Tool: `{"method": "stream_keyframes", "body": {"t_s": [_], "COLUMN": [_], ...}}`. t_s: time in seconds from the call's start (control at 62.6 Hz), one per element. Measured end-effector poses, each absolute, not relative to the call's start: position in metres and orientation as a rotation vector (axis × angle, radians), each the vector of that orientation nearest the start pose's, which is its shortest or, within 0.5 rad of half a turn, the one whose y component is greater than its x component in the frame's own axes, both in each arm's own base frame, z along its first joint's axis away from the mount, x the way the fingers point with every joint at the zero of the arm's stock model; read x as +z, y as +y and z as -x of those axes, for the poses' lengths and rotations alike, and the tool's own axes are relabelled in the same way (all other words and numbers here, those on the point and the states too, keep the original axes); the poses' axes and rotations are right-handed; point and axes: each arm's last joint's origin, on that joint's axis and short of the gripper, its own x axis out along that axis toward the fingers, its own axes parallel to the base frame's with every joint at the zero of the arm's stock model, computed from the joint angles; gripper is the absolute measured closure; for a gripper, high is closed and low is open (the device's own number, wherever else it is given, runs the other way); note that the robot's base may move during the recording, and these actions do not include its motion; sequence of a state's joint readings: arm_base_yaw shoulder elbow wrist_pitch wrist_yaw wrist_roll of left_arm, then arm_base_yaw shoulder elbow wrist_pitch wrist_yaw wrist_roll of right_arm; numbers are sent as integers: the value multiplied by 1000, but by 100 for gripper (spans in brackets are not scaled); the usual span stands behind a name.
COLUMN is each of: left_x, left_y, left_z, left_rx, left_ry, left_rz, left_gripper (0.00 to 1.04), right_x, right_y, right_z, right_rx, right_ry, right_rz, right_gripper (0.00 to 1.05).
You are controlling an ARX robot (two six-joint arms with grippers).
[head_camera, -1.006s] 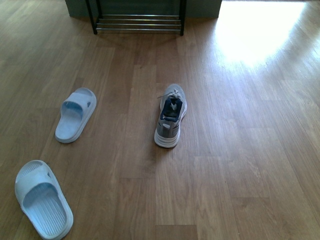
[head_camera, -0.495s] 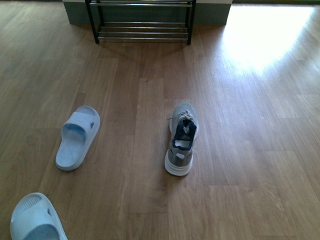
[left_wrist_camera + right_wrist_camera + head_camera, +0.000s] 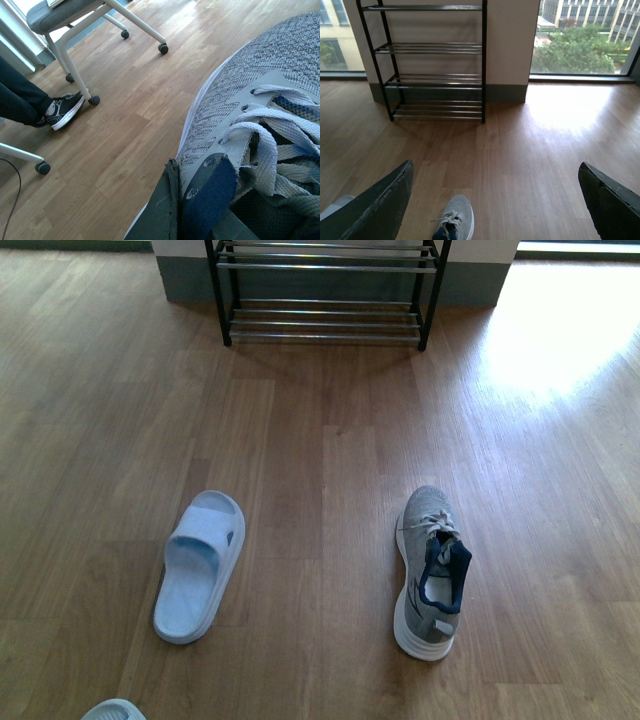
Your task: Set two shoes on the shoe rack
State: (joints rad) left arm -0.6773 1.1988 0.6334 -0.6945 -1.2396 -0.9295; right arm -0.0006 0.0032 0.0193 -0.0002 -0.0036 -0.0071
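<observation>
So, shoe rack (image 3: 325, 332) has no shoes yet; ur left fingers (image 3: 156, 216) pinch a grey sneaker (image 3: 250, 65), right fingers (image 3: 375, 210) spread, empty. Both placings remain.

The front view's lower edge cuts a pale blue rubber slide (image 3: 112, 710) to a sliver; its top edge crops the black-framed chrome-rod shoe rack (image 3: 325, 310). In the left wrist view the grey knit lace-up sneaker (image 3: 250, 100) runs out of frame and hides most of the left gripper (image 3: 195, 220) clamped at its collar; a seated person (image 3: 20, 102) shows only lower legs and feet.
</observation>
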Motion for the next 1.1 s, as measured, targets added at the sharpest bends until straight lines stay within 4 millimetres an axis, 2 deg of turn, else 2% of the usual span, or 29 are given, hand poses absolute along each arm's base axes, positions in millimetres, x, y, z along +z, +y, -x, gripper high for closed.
{"method": "stream_keyframes", "body": {"t_s": [0.431,0.527,0.559,0.623,0.767,0.894,0.99,1.102], "left_x": [195,195,195,195,195,195,195,195], "left_y": [-96,-96,-96,-96,-96,-96,-96,-96], "left_z": [-163,-163,-163,-163,-163,-163,-163,-163], "left_rx": [726,726,726,724,724,724,724,724], "left_ry": [418,419,418,421,421,420,421,421], "left_rz": [-172,-171,-172,-171,-171,-171,-171,-170], "left_gripper": [104,104,104,104,104,104,104,104], "right_x": [170,164,158,153,141,124,95,53], "right_y": [0,2,6,11,23,33,41,45], "right_z": [-97,-100,-105,-114,-144,-181,-211,-231], "right_rx": [1,213,310,360,400,406,383,368], "right_ry": [-15,129,183,232,324,415,538,683], "right_rz": [7,65,98,141,219,236,236,225], "right_gripper": [9,9,9,9,9,9,9,9]}}
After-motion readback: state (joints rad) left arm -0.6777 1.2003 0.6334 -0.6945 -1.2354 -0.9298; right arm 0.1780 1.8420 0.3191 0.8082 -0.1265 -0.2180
